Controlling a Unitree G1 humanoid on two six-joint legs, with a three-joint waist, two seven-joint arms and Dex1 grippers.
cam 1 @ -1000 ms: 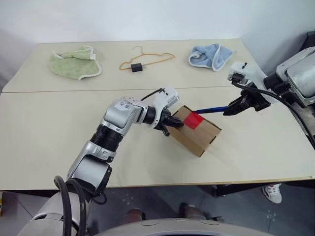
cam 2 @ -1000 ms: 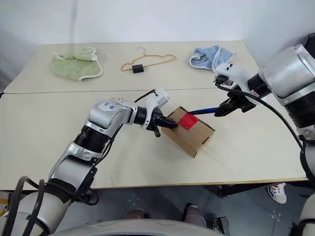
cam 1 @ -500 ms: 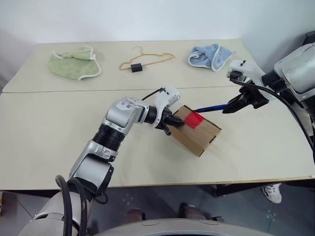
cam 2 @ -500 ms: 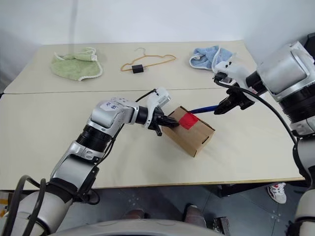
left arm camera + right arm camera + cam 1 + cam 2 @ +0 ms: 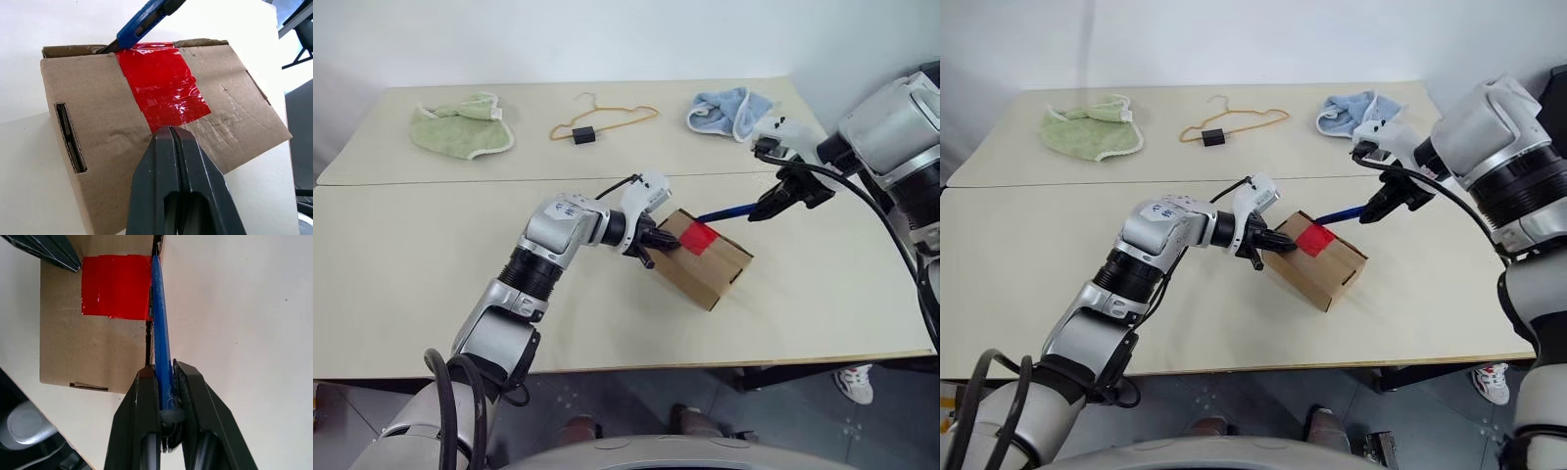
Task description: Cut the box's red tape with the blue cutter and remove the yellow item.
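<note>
Black fingers of the right gripper point(image 5: 164, 396) clamp the blue cutter point(image 5: 160, 328), tip at the red tape point(image 5: 161, 83) edge along the seam; left gripper point(image 5: 172, 142) is pinched closed, bracing the box point(image 5: 705, 262) mid-table. Risk: blade skids off the tape — box could slide. Yellow item unseen.

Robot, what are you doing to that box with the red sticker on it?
The robot is opening the box on the table. Its left gripper, shut, presses on the top of the box beside the red tape. Its right gripper holds the blue cutter, whose tip sits at the edge of the red tape along the flap seam. The tape looks uncut and the flaps are closed.
</note>
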